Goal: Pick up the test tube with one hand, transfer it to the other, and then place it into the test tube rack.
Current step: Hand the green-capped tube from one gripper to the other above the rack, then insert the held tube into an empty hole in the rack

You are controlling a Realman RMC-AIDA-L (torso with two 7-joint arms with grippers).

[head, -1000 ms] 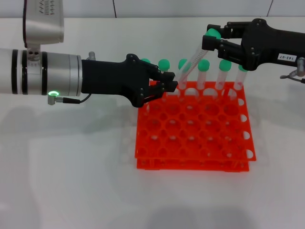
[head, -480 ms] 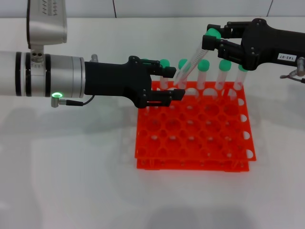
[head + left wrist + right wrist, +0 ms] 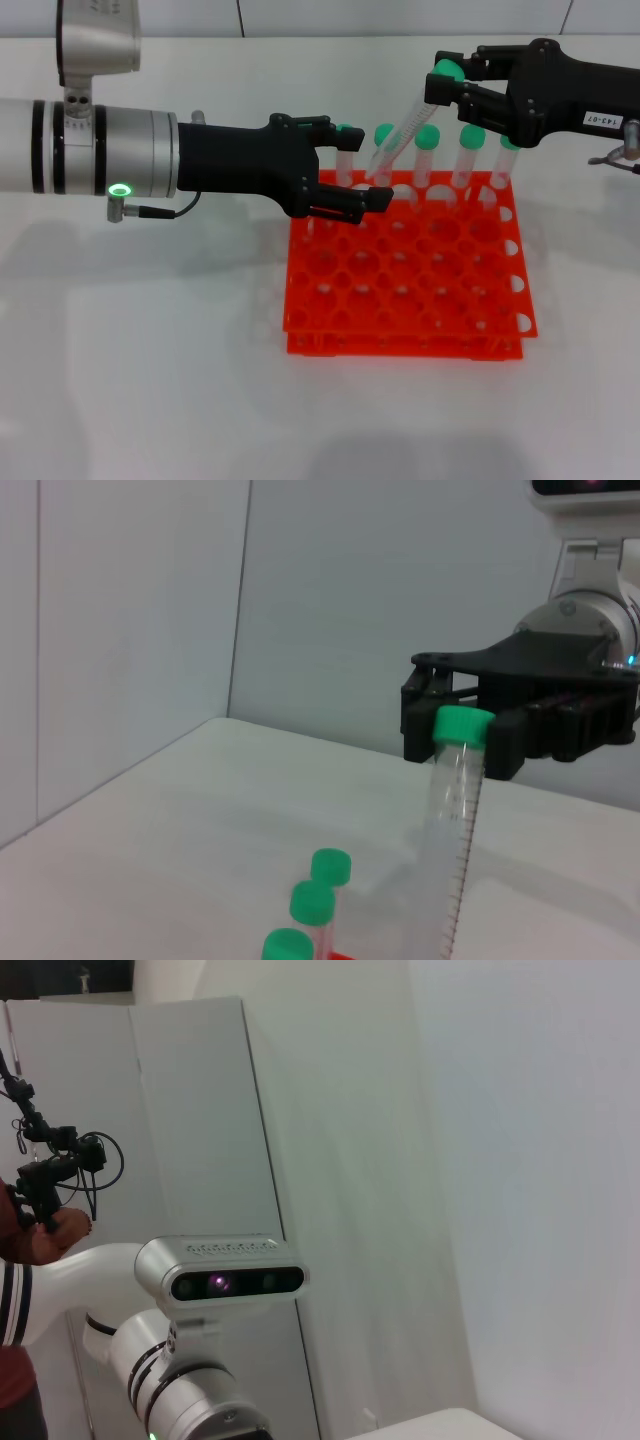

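- The test tube [image 3: 398, 140] is clamped at its cap end by the right tool [image 3: 447, 88], tilted over the test tube rack [image 3: 405, 265].
- The left tool [image 3: 352, 165] is spread apart beside the tube's lower end, hiding part of the rack's back row.

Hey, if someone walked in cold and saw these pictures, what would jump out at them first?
The bright orange-red test tube rack mid-table, with green-capped tubes upright along its far row. Above that row, the right claw holds a slanted test tube by its capped end, while the left claw, open, sits beside the tube's lower end.
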